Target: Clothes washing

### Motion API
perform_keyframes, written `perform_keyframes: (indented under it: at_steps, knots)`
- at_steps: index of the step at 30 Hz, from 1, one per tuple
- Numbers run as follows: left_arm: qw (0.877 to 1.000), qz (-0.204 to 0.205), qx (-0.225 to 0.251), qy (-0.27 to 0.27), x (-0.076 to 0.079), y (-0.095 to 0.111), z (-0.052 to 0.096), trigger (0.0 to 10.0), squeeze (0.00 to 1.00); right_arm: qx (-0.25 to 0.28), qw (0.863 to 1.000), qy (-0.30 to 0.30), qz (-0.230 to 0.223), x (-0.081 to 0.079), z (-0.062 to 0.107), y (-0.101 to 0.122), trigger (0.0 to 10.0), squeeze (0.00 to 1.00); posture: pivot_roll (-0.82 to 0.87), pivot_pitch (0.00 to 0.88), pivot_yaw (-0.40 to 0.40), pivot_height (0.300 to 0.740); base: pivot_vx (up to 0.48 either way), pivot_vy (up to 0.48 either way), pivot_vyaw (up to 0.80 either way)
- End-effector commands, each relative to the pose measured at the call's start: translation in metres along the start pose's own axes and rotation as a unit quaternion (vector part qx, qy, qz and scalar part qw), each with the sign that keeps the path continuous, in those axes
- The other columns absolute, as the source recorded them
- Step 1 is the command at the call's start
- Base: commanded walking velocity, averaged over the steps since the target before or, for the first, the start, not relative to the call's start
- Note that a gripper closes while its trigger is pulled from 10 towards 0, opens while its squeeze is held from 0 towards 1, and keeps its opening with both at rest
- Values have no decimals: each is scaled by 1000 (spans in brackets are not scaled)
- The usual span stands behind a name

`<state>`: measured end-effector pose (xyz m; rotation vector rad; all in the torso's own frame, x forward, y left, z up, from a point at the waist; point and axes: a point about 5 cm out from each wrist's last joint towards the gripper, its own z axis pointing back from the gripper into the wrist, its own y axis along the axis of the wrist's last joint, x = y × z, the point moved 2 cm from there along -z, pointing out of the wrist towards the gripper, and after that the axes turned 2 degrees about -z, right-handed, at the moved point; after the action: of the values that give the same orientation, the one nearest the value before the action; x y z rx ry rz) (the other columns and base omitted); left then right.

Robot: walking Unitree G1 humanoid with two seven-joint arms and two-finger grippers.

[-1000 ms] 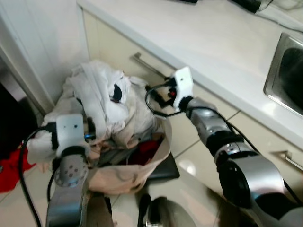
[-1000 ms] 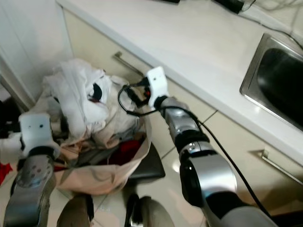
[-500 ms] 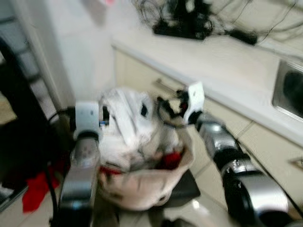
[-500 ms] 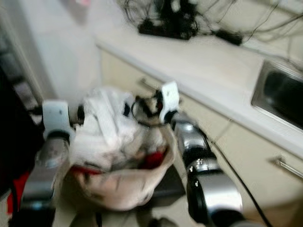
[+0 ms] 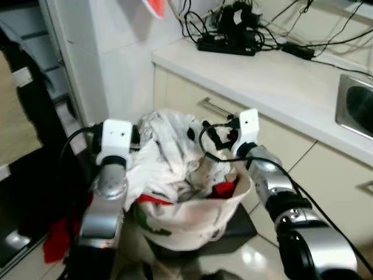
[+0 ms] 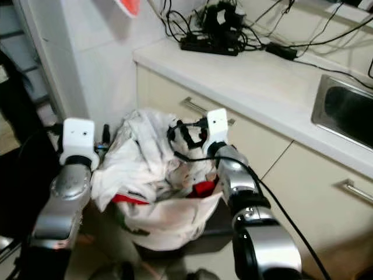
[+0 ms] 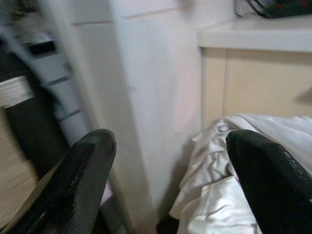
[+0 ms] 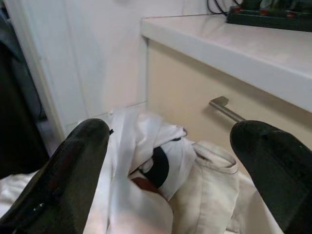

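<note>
Left eye view: cream laundry bag stuffed with white clothes sits on a low black box against the cabinet front, below the counter's left end. Something red pokes out at the bag's right rim. Left gripper is at the left side of the pile, right gripper at the bag's upper right rim; can't tell here how the fingers of either stand. Red cloth lies on the floor left of the bag.

Right eye view: same layout. Power strip with cables sits at the counter's back edge, sink at its right end, drawer handle just behind the right wrist.

Left wrist view: fingers spread wide apart, nothing between them (white cloth just beyond the far one).

Right wrist view: fingers also wide apart, gripping nothing, hovering above the clothes and bag rim.
</note>
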<state>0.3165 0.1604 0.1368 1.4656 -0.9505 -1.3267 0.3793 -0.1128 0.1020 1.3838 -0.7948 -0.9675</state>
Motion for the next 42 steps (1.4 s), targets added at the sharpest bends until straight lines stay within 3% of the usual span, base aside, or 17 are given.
perform_keyframes:
  at_steps: [1,12,16,23,32,38,42]
  knots:
    - [1000,0,2,6,-2,-1,2,10000,0,5,1000,7,15,-1,-7,12,10000,0,48,0,-90,736,0,0,0]
    - [999,-38,22,9,-11,4,3,10000,0,4,1000,19,5,-12,-11,10,10000,0,86,0,-96,736,0,0,0]
    - [1000,-22,18,5,-11,3,3,10000,0,0,1000,23,0,-17,-10,4,10000,0,77,0,-83,736,0,0,0]
    - [1000,-6,-1,26,-15,-2,1,10000,0,-2,1000,23,1,-13,-9,5,10000,0,61,0,-73,736,480,0,0]
    - [1000,-14,-9,18,-11,-4,-1,10000,0,-9,1000,17,4,-11,-11,6,10000,0,62,0,-72,736,480,0,0]
    - [1000,-9,-7,26,-14,-4,-1,10000,0,37,999,-2,-1,-17,-29,43,10000,0,64,0,-76,736,0,0,0]
    - [1000,-10,-4,27,-14,-2,1,10000,0,40,999,-31,2,-11,-36,59,10000,0,80,0,-74,736,0,0,0]
